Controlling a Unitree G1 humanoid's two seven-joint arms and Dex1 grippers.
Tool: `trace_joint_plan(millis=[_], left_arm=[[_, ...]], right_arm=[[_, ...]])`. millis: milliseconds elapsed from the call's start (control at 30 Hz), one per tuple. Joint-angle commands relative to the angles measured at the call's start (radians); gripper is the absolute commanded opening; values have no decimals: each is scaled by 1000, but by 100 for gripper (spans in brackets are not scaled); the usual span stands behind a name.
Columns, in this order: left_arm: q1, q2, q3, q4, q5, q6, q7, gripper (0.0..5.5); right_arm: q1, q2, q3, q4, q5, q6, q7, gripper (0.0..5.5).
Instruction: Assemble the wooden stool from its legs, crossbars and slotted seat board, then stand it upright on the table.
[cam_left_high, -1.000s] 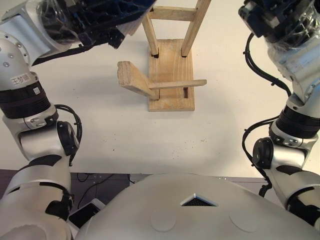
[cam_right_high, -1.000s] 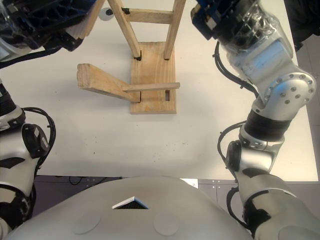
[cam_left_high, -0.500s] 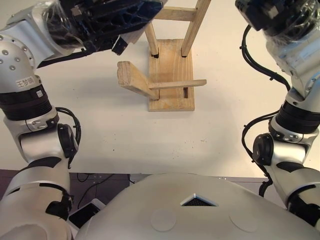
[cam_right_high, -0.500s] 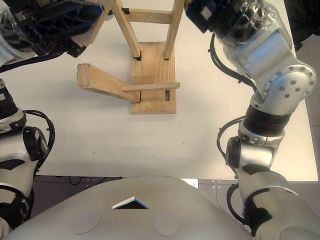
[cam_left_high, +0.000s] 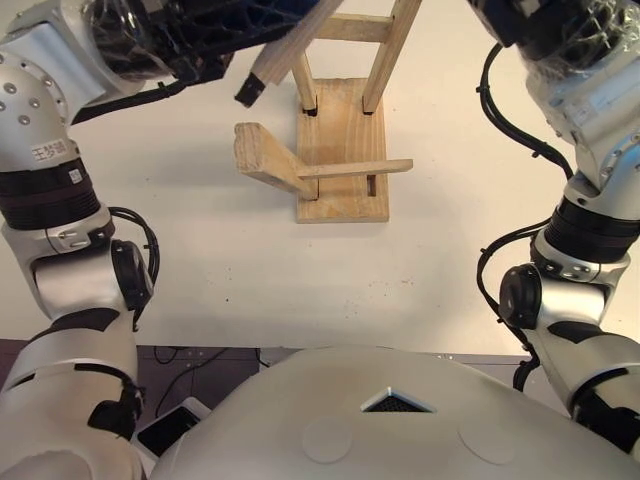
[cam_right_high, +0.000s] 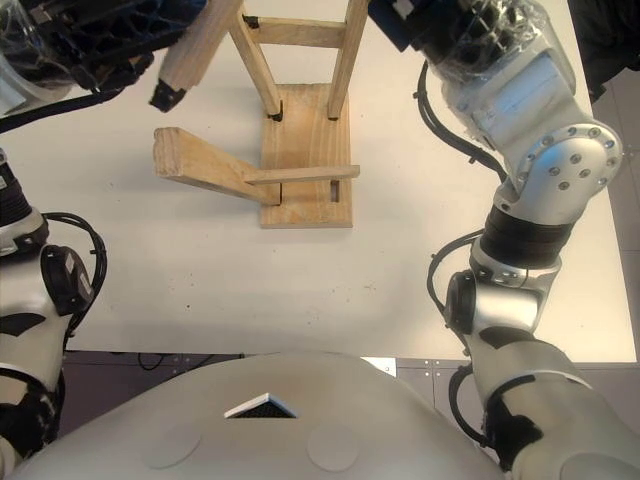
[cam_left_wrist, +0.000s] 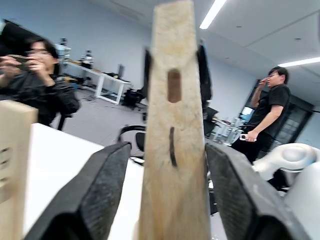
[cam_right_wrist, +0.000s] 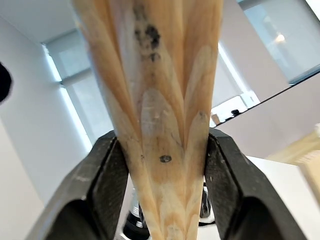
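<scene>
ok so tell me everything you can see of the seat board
The seat board is a pale rectangular plank of bare wood with visible grain, lying flat on the white table. Two upright legs joined by a far crossbar stand in slots at its far end. One near slot is open. A near crossbar, fixed to a leg standing in the board's near left slot, lies across its near half.

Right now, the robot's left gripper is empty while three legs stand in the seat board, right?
Not quite: the left gripper has opened around a loose wooden leg with a slot, which the right gripper now holds, as the left wrist view shows. Three standing legs are indeed set in the seat board.
</scene>
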Motion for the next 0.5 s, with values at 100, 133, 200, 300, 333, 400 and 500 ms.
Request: trace_joint_plan(millis=[100, 133, 200, 300, 333, 400, 500], left_arm=[[97, 125, -4, 54, 120, -74, -72, 355], [139, 157, -25, 59, 166, -114, -101, 373], [250, 232, -98, 37, 298, -256, -198, 375], [399, 279, -199, 15, 492, -548, -320, 375], [432, 271, -211, 9, 524, -614, -338, 375], [468, 238, -215, -10, 546, -688, -338, 375], [489, 179, -213, -45, 546, -748, -305, 375]], right_arm=[[165, -117, -103, -32, -106, -24, 41, 205], [200, -128, -104, -33, -142, -29, 62, 205], [255, -143, -98, -20, -207, -43, 103, 205], [301, -139, -92, 6, -295, -71, 150, 205], [304, -132, -91, 16, -313, -75, 161, 205], [299, -123, -88, 32, -332, -76, 177, 205], [292, -117, -86, 44, -349, -67, 198, 205]])
